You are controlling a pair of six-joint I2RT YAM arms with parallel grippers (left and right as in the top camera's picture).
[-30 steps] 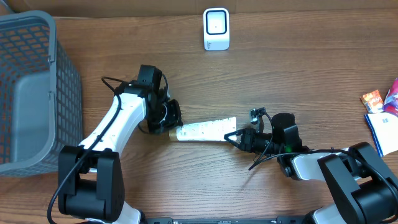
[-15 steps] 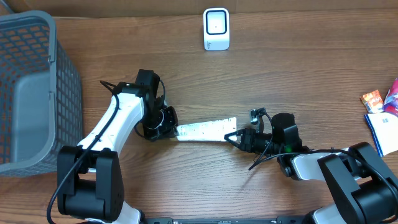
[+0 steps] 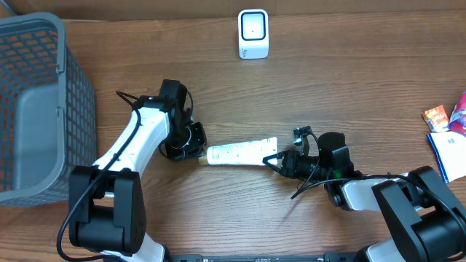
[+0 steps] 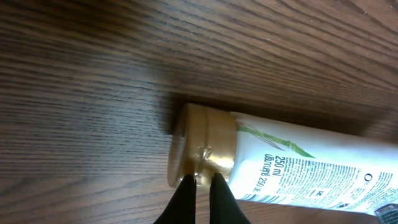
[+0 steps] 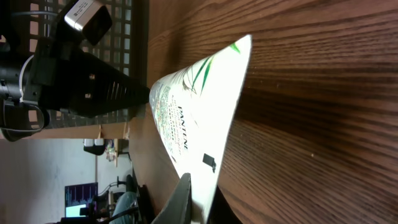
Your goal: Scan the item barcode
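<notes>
A white tube point(image 3: 240, 152) with printed text and a gold cap point(image 4: 205, 146) lies flat on the wooden table, cap to the left. My left gripper point(image 3: 199, 149) is shut and holds nothing; in the left wrist view its tips point(image 4: 203, 179) rest at the cap's near edge. My right gripper point(image 3: 271, 159) is shut on the tube's flat crimped end; the right wrist view shows the tube point(image 5: 193, 106) running away from the gripper point(image 5: 200, 205). The white scanner point(image 3: 253, 33) stands at the table's far edge, well apart from the tube.
A grey mesh basket point(image 3: 44, 109) fills the left side. Packets and a blue-edged booklet point(image 3: 445, 138) lie at the right edge. Cardboard runs along the back of the table.
My left wrist has drawn back slightly to the left, off the gold cap. The tube and the right arm have stayed put.
</notes>
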